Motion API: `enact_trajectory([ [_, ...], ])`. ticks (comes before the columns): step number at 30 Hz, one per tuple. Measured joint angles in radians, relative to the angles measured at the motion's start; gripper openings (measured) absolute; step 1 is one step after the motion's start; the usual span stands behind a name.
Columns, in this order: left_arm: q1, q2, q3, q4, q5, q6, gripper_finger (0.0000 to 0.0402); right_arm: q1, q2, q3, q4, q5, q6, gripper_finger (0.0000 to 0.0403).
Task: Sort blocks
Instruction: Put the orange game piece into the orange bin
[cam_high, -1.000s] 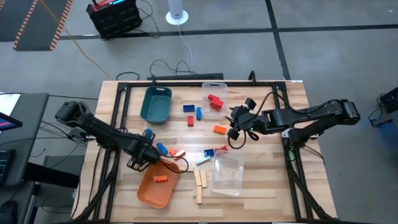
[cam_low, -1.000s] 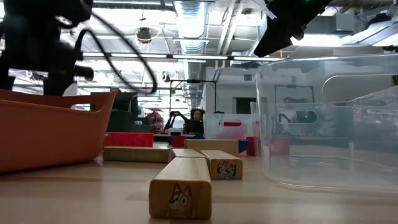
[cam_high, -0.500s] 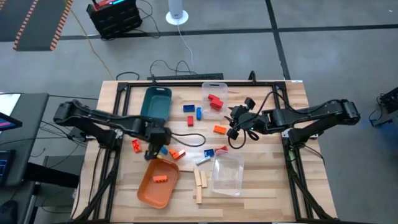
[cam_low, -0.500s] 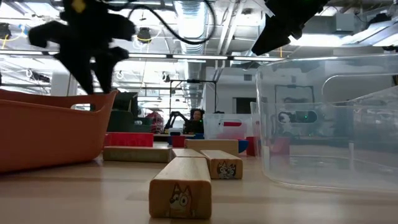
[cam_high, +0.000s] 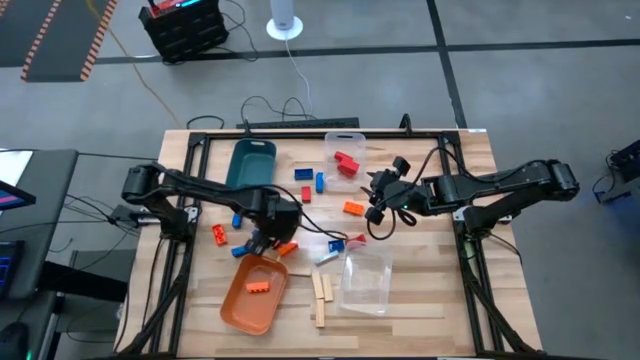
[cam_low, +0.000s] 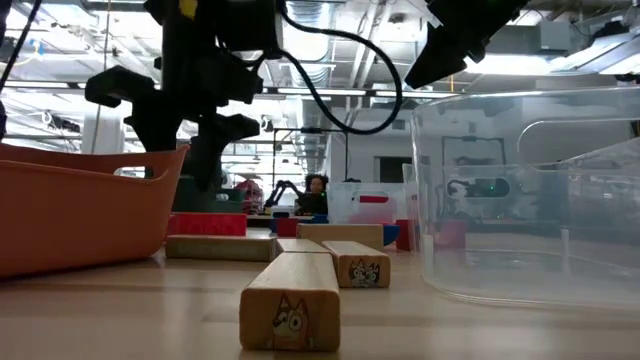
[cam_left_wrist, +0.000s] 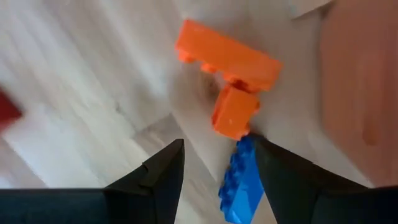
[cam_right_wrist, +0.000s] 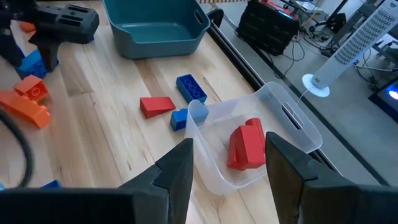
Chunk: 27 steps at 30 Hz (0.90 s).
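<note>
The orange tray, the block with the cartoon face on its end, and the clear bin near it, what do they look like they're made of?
The orange tray looks like moulded plastic, matte, with an even colour and a rounded rim. The block with the cartoon face looks like plain light wood: pale grain, with the face printed on its end. The clear bin seems to be thin transparent plastic, glossy, with the room showing through its walls.

Red block (cam_left_wrist: 7, 111) cut off at the left wrist view's edge, blurry too; blue brick (cam_left_wrist: 241, 183) half behind a finger.
</note>
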Motion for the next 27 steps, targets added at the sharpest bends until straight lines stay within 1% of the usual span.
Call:
enact_trajectory([
  [3, 0.0, -0.001, -0.007, 0.006, 0.027, 0.047, 0.019, 0.0, 0.0, 0.0, 0.0, 0.0, 0.0, 0.0175],
  [7, 0.0, 0.0, -0.052, 0.079, 0.076, 0.095, 0.019, 0.0, 0.0, 0.0, 0.001, 0.0, 0.001, 0.0175],
  [12, 0.0, -0.001, -0.07, 0.155, 0.076, 0.11, 0.019, 0.0, 0.0, 0.0, 0.005, 0.0, 0.002, 0.0175],
  [20, 0.0, 0.0, -0.134, 0.177, 0.074, 0.127, 0.019, 0.0, 0.0, 0.0, 0.005, 0.0, 0.003, 0.0175],
  [25, 0.0, 0.0, -0.136, 0.205, 0.074, 0.109, 0.0189, 0.0, 0.0, 0.0, 0.005, 0.0, 0.003, 0.0175],
  [27, 0.0, 0.0, -0.136, 0.214, 0.078, 0.108, 0.0183, 0.0, 0.0, 0.0, 0.005, 0.0, 0.003, 0.0175],
])
